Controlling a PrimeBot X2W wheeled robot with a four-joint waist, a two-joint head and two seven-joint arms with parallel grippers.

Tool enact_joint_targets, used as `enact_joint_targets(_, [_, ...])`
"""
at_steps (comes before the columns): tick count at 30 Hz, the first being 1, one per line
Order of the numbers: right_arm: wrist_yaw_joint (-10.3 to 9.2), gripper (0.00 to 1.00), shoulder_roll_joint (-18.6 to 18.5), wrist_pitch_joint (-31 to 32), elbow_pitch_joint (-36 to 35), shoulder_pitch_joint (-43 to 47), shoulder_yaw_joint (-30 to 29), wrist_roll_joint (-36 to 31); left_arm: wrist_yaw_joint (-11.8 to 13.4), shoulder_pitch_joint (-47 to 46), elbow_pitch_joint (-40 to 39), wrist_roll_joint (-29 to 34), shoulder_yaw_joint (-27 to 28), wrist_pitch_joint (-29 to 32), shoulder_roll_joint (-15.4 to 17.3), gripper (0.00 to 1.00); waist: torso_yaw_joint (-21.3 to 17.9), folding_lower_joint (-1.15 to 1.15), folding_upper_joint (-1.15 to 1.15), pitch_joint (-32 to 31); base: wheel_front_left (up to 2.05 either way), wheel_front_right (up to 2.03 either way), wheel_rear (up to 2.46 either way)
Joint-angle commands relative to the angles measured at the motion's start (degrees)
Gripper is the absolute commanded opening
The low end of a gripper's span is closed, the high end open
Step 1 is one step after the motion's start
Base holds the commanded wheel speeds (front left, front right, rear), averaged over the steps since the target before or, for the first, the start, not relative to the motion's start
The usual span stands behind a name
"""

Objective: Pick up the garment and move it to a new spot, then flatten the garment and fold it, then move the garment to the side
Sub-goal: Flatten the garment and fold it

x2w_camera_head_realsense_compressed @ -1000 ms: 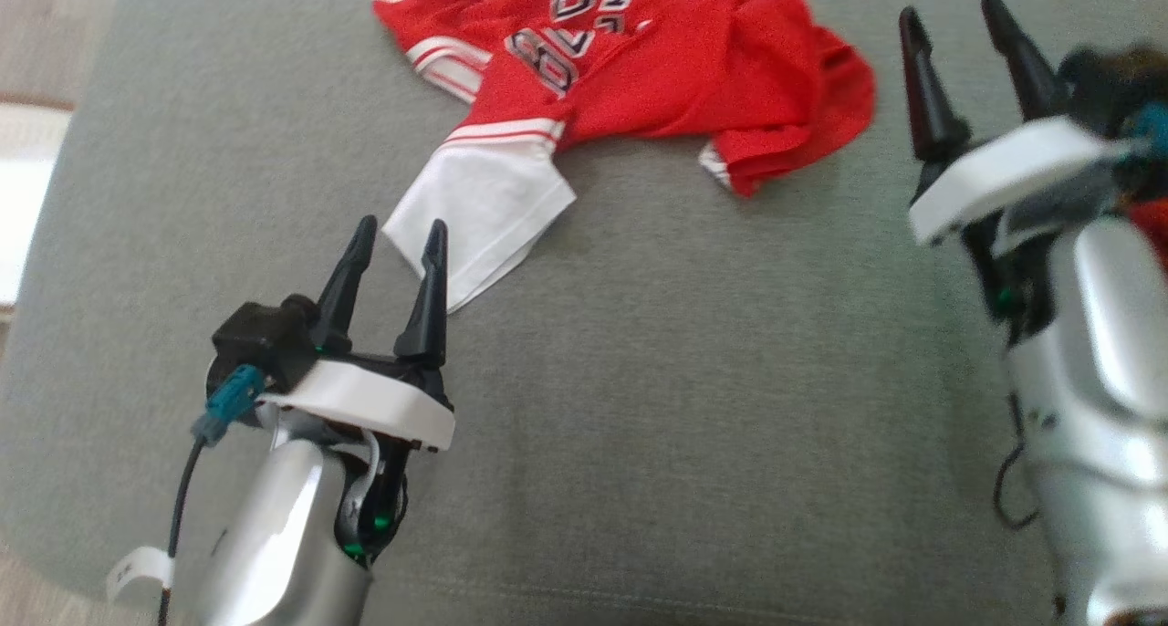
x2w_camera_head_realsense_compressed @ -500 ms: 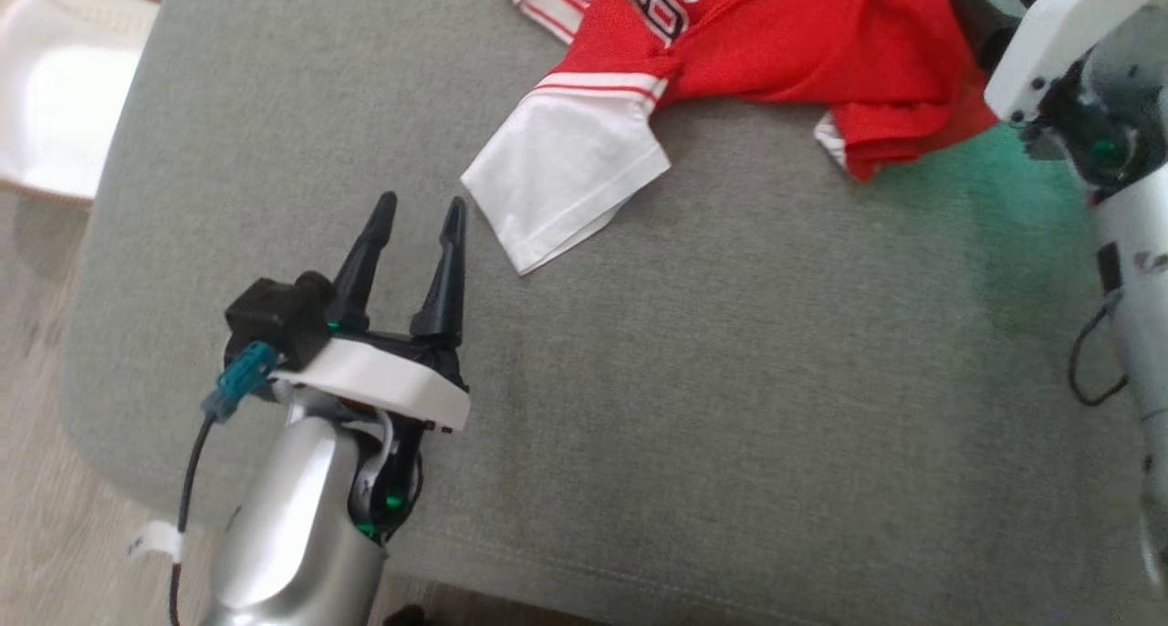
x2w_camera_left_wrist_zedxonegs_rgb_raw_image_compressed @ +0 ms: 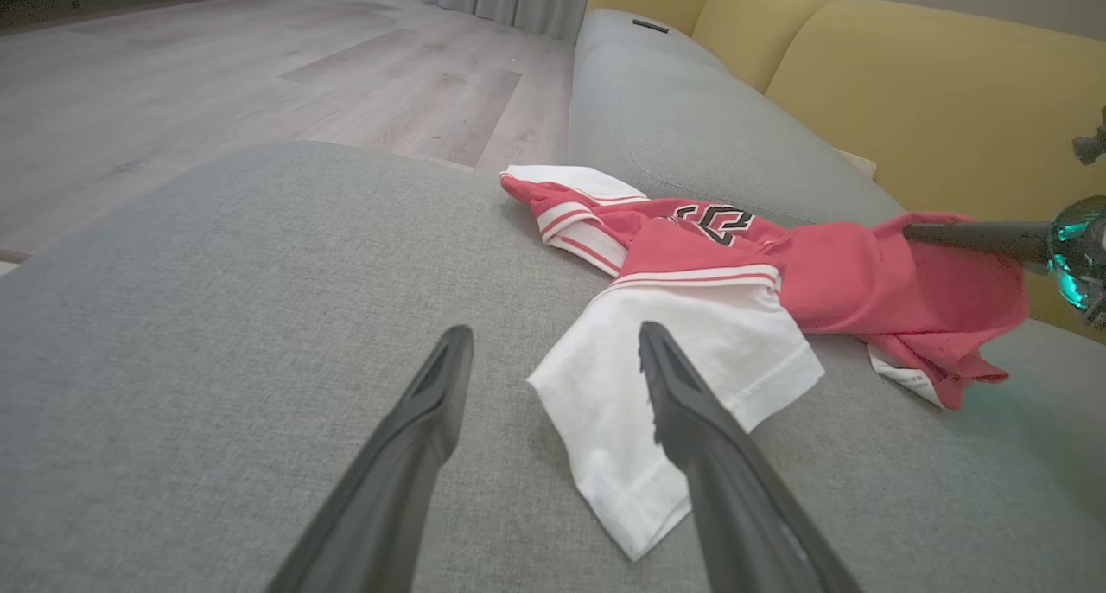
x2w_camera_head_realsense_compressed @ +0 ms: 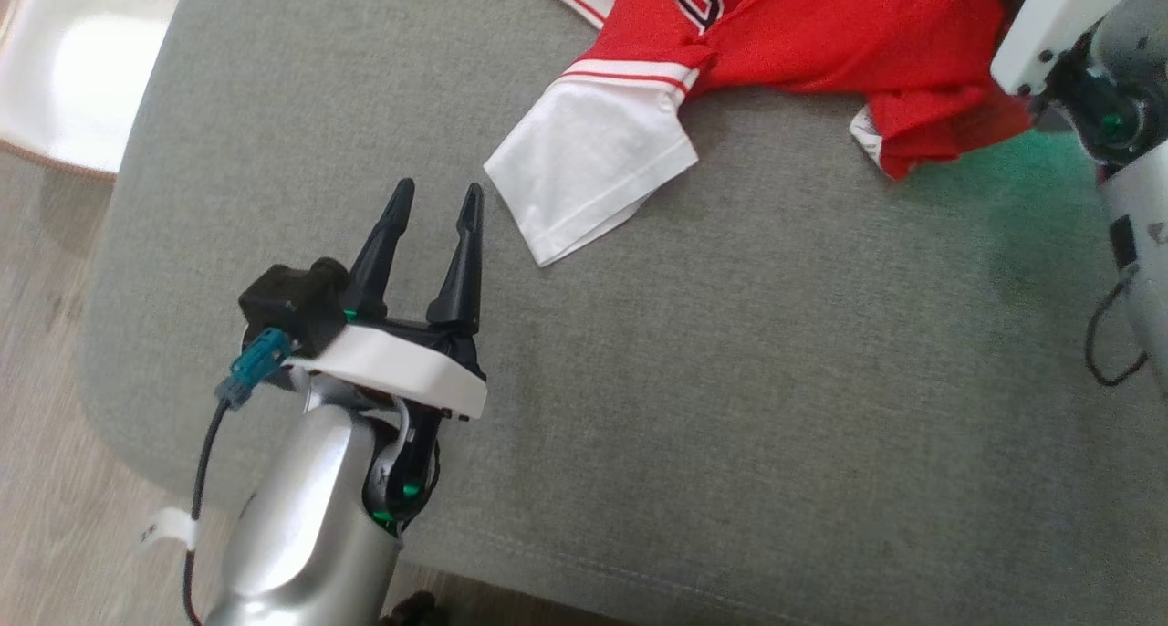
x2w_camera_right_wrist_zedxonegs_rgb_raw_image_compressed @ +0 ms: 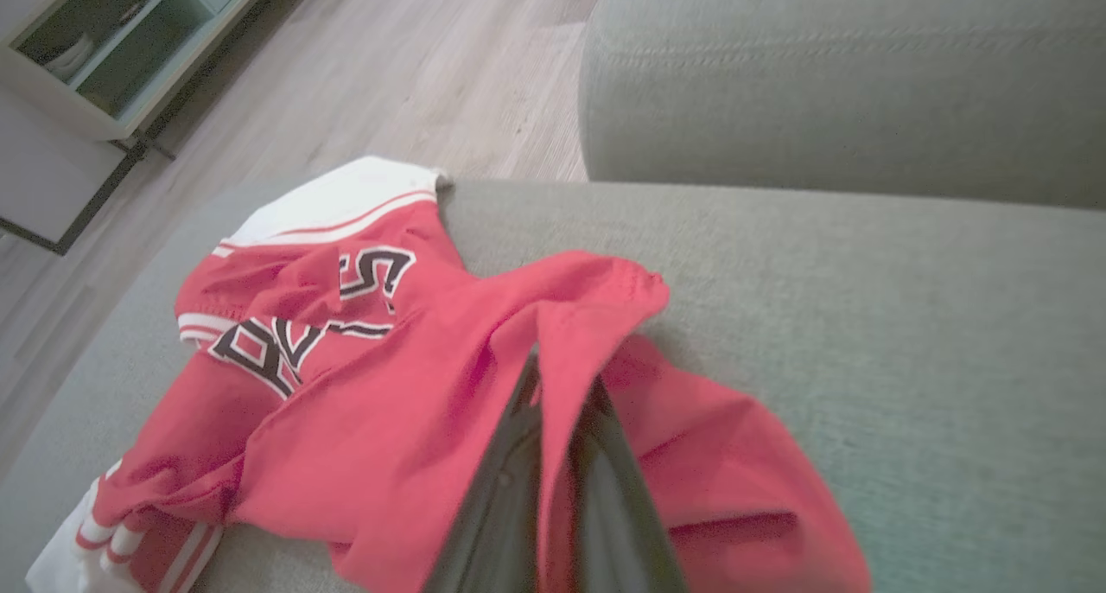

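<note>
The garment (x2w_camera_head_realsense_compressed: 821, 33), a red jersey with white sleeves and black numbers, lies crumpled at the far side of a grey cushion (x2w_camera_head_realsense_compressed: 730, 380). One white sleeve (x2w_camera_head_realsense_compressed: 593, 165) points toward me. My left gripper (x2w_camera_head_realsense_compressed: 439, 190) is open just short of that sleeve, touching nothing; in the left wrist view its fingers (x2w_camera_left_wrist_zedxonegs_rgb_raw_image_compressed: 555, 334) frame the sleeve's (x2w_camera_left_wrist_zedxonegs_rgb_raw_image_compressed: 674, 385) near edge. My right gripper (x2w_camera_right_wrist_zedxonegs_rgb_raw_image_compressed: 562, 385) is shut on a raised fold of red fabric at the garment's (x2w_camera_right_wrist_zedxonegs_rgb_raw_image_compressed: 389, 385) right end. In the head view its white mount (x2w_camera_head_realsense_compressed: 1049, 15) sits over that end and hides the fingers.
The cushion's rounded front-left corner drops to wooden floor (x2w_camera_head_realsense_compressed: 46, 480). A white object (x2w_camera_head_realsense_compressed: 73, 69) stands on the floor at the upper left. A yellow sofa back (x2w_camera_left_wrist_zedxonegs_rgb_raw_image_compressed: 907, 83) rises behind the garment. A second grey cushion (x2w_camera_right_wrist_zedxonegs_rgb_raw_image_compressed: 821, 83) adjoins farther on.
The head camera has shifted, sliding the picture. My right gripper has reached onto the garment's right end and shut on a fold. The left gripper stays open near the white sleeve.
</note>
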Motion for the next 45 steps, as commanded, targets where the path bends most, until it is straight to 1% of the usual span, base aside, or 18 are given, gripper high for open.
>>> enact_joint_targets(1, [-0.05, 0.0, -0.57, -2.24, -2.95, -1.19, 1.21, 0.13, 0.16, -0.94, -1.7, -0.38, 2.16, -0.44, 0.83, 1.0, -0.7, 0.0, 0.0, -0.75, 0.0, 0.0, 0.0])
enact_joint_targets(6, [-0.05, 0.0, -3.11, -13.11, -7.32, 2.59, 5.68, 0.47, -0.05, -0.13, -1.17, 0.72, 3.29, -0.44, 0.82, 1.0, -3.31, 0.0, 0.0, -3.74, 0.0, 0.0, 0.0])
enact_joint_targets(11, [-0.05, 0.0, -6.0, -23.54, -13.73, 8.15, 9.83, -0.47, -0.37, 1.33, -0.75, 2.2, 4.56, -0.44, 0.82, 1.0, -6.49, 0.0, 0.0, -7.19, 0.0, 0.0, 0.0])
enact_joint_targets(15, [-0.05, 0.0, -7.35, -29.39, -18.61, 14.4, 11.3, -2.45, -0.67, 2.78, -0.3, 3.23, 5.36, -0.44, 0.82, 1.0, -8.63, 0.0, 0.0, -10.02, 0.0, 0.0, 0.0])
enact_joint_targets(18, [-0.05, 0.0, -7.82, -31.88, -21.67, 20.04, 11.5, -5.15, -0.83, 3.96, 0.09, 3.71, 5.86, -0.44, 0.82, 1.0, -9.87, 0.0, 0.0, -12.13, 0.0, 0.0, 0.0])
enact_joint_targets(20, [-0.05, 0.0, -7.28, -32.78, -23.41, 24.2, 10.78, -6.45, -0.97, 4.8, 0.41, 4.1, 6.21, -0.44, 0.82, 1.0, -10.58, 0.0, 0.0, -13.59, 0.0, 0.0, 0.0])
enact_joint_targets(21, [-0.05, 0.0, -7.28, -32.78, -23.41, 24.2, 10.78, -6.45, -0.97, 4.8, 0.41, 4.1, 6.21, -0.44, 0.82, 1.0, -10.58, 0.0, 0.0, -13.59, 0.0, 0.0, 0.0])
enact_joint_targets(26, [-0.05, 0.0, -5.21, -33.37, -27.71, 34.9, 9.56, -11.36, -1.21, 7.21, 1.01, 4.84, 7.47, -0.44, 0.82, 1.0, -12.37, 0.0, 0.0, -16.67, 0.0, 0.0, 0.0])
enact_joint_targets(27, [-0.05, 0.0, -3.91, -33.42, -28.82, 38.89, 8.88, -13.25, -1.31, 8.09, 1.1, 5.11, 8.0, -0.44, 0.82, 1.0, -13.08, 0.0, 0.0, -17.76, 0.0, 0.0, 0.0])
enact_joint_targets(30, [-0.05, 0.0, -2.28, -33.14, -29.46, 43.86, 8.76, -17.0, -1.47, 9.22, 1.1, 5.42, 8.57, -0.44, 0.82, 1.0, -14.0, 0.0, 0.0, -18.84, 0.0, 0.0, 0.0])
enact_joint_targets(32, [-0.05, 0.0, -1.64, -33.07, -29.64, 46.18, 9.78, -20.49, -1.63, 9.71, 1.07, 5.55, 8.8, -0.44, 0.82, 1.0, -14.54, 0.0, 0.0, -19.14, 0.0, 0.0, 0.0])
enact_joint_targets(34, [-0.05, 0.9, -0.74, -33.22, -29.25, 47.98, 10.29, -23.29, -1.83, 9.95, 1.18, 5.65, 8.76, -0.44, 0.82, 1.0, -14.92, 0.0, 0.0, -19.35, 0.0, 0.0, 0.0])
enact_joint_targets(35, [-0.05, 1.0, -0.16, -33.16, -28.99, 48.8, 10.5, -24.31, -1.89, 10.01, 1.24, 5.69, 8.68, -0.44, 0.82, 1.0, -15.08, 0.0, 0.0, -19.41, 0.0, 0.0, 0.0])
enact_joint_targets(37, [-0.05, 1.0, 0.96, -32.98, -28.62, 50.12, 10.57, -25.47, -1.9, 10.04, 1.24, 5.71, 8.61, -0.44, 0.82, 1.0, -15.38, 0.0, 0.0, -19.41, 0.0, 0.0, 0.0])
enact_joint_targets(39, [-0.05, 1.0, 2.47, -32.95, -28.79, 51.41, 9.43, -25.52, -1.89, 10.0, 1.19, 5.76, 8.62, -0.44, 0.82, 1.0, -15.88, 0.0, 0.0, -19.2, 0.0, 0.0, 0.0])
enact_joint_targets(42, [-0.05, 1.0, 3.72, -33.81, -30.02, 52.02, 5.93, -25.6, -1.94, 9.92, 1.15, 5.84, 8.61, -0.44, 0.82, 1.0, -16.24, 0.0, 0.0, -19.01, 0.0, 0.0, 0.0])
enact_joint_targets(45, [-0.05, 1.0, 5.72, -35.22, -32.44, 52.59, 1.22, -25.66, -1.93, 9.82, 0.95, 5.87, 8.72, -0.44, 0.82, 1.0, -16.56, 0.0, 0.0, -18.81, 0.0, 0.0, 0.0])
